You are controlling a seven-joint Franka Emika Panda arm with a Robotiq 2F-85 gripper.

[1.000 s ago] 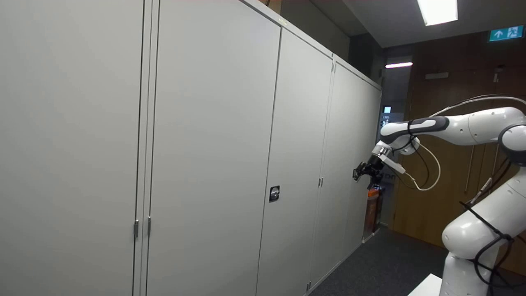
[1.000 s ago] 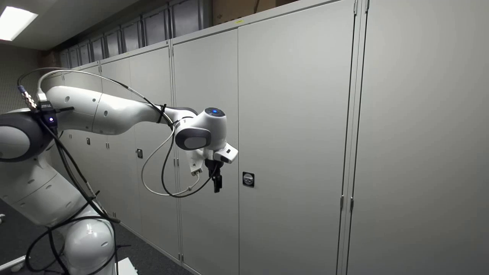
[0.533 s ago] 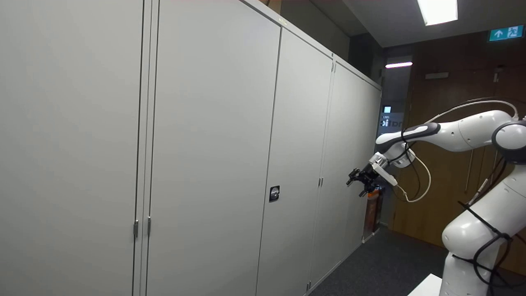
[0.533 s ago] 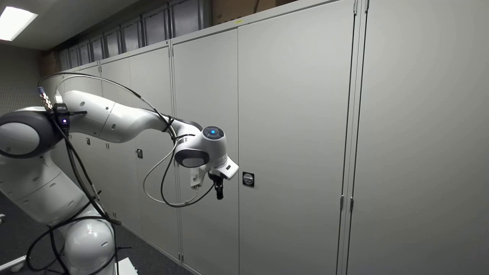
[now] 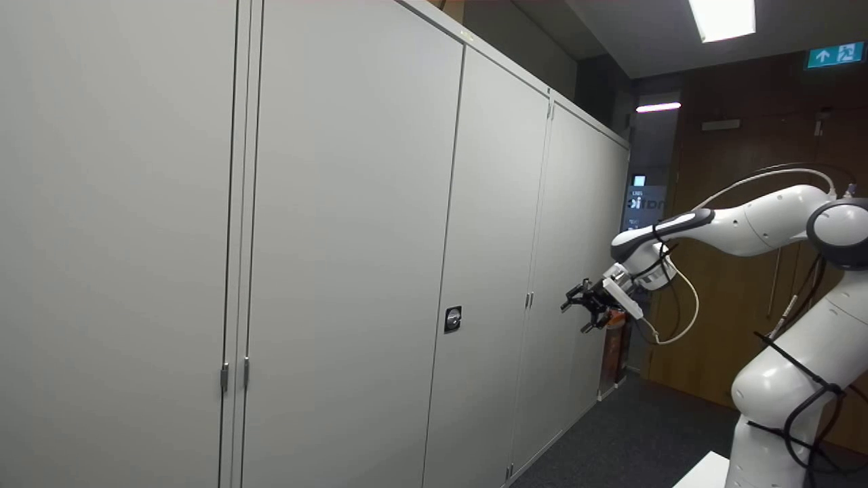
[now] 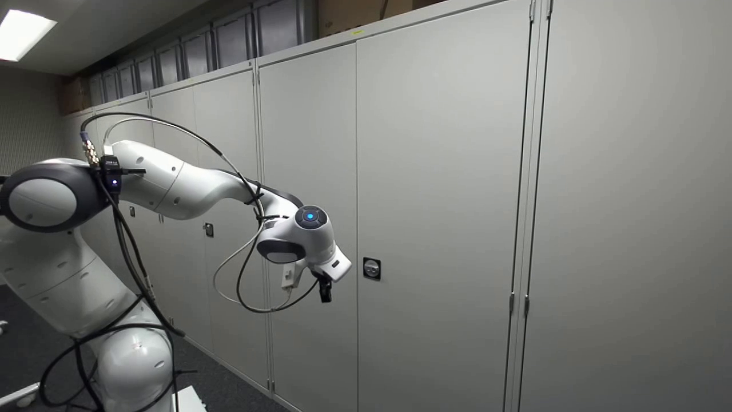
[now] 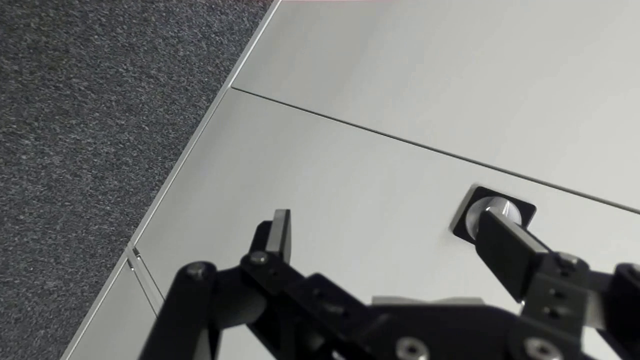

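My gripper (image 7: 385, 214) stands open, its two black fingers wide apart and nothing between them. Tall light-grey cabinets (image 5: 352, 203) fill much of both exterior views, their doors shut. On one door sits a round silver handle (image 7: 507, 209) in a black square plate, partly covered in the wrist view by the right-hand finger (image 7: 505, 245). That handle (image 5: 453, 319) also shows in both exterior views. In an exterior view the gripper (image 6: 325, 297) hangs left of and a little lower than the handle (image 6: 372, 268), apart from it. No contact with the door is visible.
Dark carpet (image 7: 115, 110) runs along the cabinet base. Grey boxes (image 6: 231, 43) line the cabinet tops. Wooden doors (image 5: 732, 305) and a reddish-orange object (image 5: 612, 339) stand behind the arm. Loose cables (image 6: 246, 274) loop from the wrist. A white surface (image 5: 705, 471) lies by the robot's base.
The arm has come down and forward along the cabinets. My hand has dropped and tilted, its fingers pointing more toward the doors. Cabinets and handle have stayed put.
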